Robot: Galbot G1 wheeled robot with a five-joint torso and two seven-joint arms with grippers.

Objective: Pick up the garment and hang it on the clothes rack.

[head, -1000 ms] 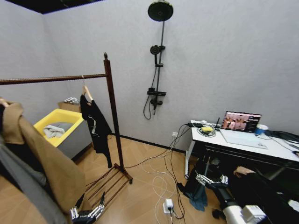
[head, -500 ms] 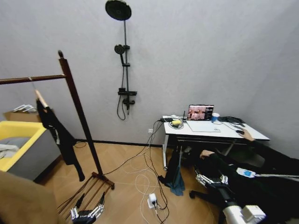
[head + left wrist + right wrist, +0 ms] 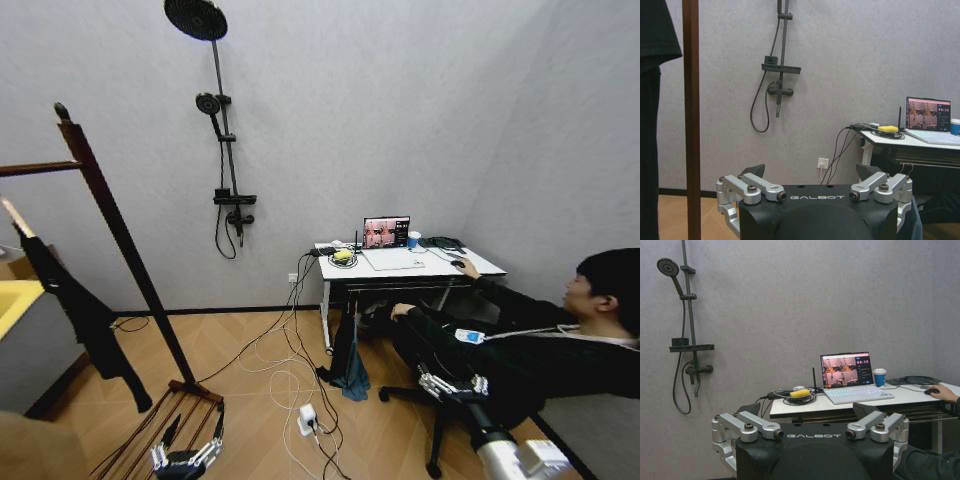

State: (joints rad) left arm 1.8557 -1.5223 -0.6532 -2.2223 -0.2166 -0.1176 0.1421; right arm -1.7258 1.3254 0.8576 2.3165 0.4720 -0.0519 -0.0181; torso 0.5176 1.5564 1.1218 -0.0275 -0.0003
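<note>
Garment: black T-shirt on a light wooden hanger, hanging from the rail of the clothes rack at the head view's far left, beside the right-hand post. Slatted base shelf resting on the wood floor. Left gripper held low, near the rack's base, fingers spread wide, gripping nothing. Right gripper low on the right, likewise spread wide and empty. Shower fixture on the wall beyond; white desk with laptop further right.

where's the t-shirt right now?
The black T-shirt hangs on its hanger from the clothes rack rail at the head view's far left, left of the rack's post and well left of the wall shower.
</note>
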